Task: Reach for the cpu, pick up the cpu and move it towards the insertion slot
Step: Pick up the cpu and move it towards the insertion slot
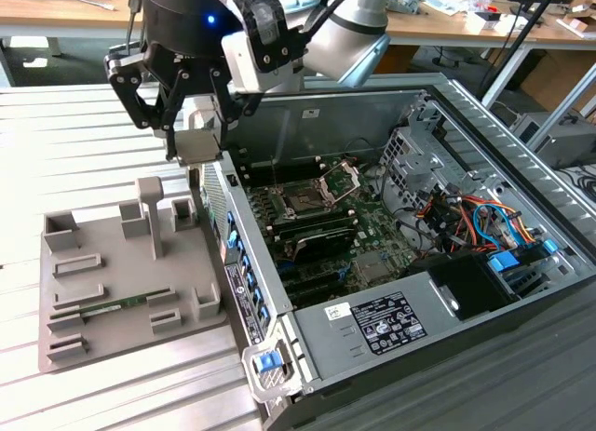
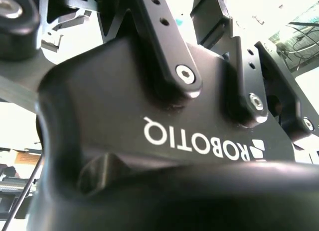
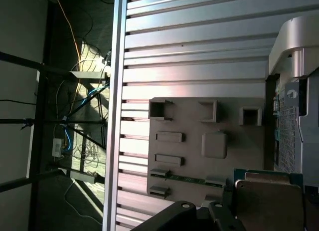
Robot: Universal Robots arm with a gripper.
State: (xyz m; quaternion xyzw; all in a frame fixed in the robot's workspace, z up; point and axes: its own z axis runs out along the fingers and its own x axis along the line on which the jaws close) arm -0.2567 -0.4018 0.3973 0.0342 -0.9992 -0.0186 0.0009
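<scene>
I am holding the cpu [image 1: 198, 149] up in the air: the hand [image 1: 196, 133] is clenched on it, its black fingers [image 1: 166, 114] pinching the pale square chip from both sides. In the exterior view the chip is hanging just above the side wall of the open computer case [image 1: 240, 282], between the grey tray [image 1: 112, 263] and the motherboard [image 1: 372, 263], touching neither. In the first wrist view the cpu [image 3: 268, 198] is showing its beige top with a green edge, and beyond it the grey tray [image 3: 199, 126] is lying on the ribbed desk [image 3: 199, 46].

The insertion slot [image 1: 303, 201] is sitting on the motherboard, lower than the chip and toward the exterior view's right, apart from it. Its metal bracket [image 1: 341, 181] is standing hinged open at the slot's far right side.

Toward the exterior view's left, the tray is resting on the desk [image 1: 56, 142] right beside the case, and the green memory stick [image 1: 121, 307] is lying in one of its near recesses; in the first wrist view the stick [image 3: 187, 179] is showing as a thin green strip. Blue and orange cables [image 1: 484, 212] are running through the right part of the case.
</scene>
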